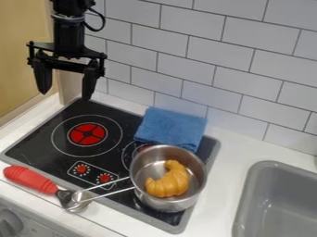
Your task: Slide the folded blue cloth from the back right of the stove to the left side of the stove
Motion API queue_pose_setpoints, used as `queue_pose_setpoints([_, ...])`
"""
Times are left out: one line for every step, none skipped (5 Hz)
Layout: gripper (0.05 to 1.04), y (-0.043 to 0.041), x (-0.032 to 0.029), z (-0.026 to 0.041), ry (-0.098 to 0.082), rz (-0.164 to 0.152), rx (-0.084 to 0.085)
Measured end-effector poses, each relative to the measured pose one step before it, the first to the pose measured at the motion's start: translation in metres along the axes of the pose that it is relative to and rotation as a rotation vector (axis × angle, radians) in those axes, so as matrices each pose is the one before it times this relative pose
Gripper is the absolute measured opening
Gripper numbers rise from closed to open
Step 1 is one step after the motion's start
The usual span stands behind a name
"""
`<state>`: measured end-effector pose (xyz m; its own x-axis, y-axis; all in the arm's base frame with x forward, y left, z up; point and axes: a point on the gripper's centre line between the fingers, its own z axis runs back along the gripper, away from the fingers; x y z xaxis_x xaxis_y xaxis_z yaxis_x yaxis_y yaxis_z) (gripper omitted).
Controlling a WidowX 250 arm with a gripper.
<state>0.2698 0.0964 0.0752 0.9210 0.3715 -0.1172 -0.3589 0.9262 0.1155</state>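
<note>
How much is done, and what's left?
The croissant is already inside the metal pot. The gripper hangs open, with nothing in hand. The blue cloth and the red-handled tool lie outside the pot; I can't tell if either is left to do.

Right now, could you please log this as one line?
End effector: empty, open, near stove | croissant: in pot | blue cloth: behind pot | red-handled tool: at stove edge

We see a shiny metal pot (168, 205), smooth glossy black stovetop (37, 142), matt soft cloth (171, 127), glossy wall tiles (192, 19), plastic-looking red handle (29, 179) w/ ridged grip, smooth plastic-looking croissant (168, 183) & matt grey sink (248, 194).
</note>
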Motion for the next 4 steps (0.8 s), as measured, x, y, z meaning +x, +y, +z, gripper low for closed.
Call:
queue_pose_setpoints([0.999,-0.0026,-0.00842,-0.01224,0.0492,-0.0021,0.0063])
queue_pose_setpoints([0.999,-0.03679,-0.00302,0.00118,-0.0334,-0.0031,0.0336])
queue_pose_setpoints([0.999,-0.03922,-0.00489,0.00514,-0.0503,-0.0751,0.0097])
queue_pose_setpoints([0.999,-0.03504,0.01475,0.01246,-0.0733,-0.0349,-0.0053])
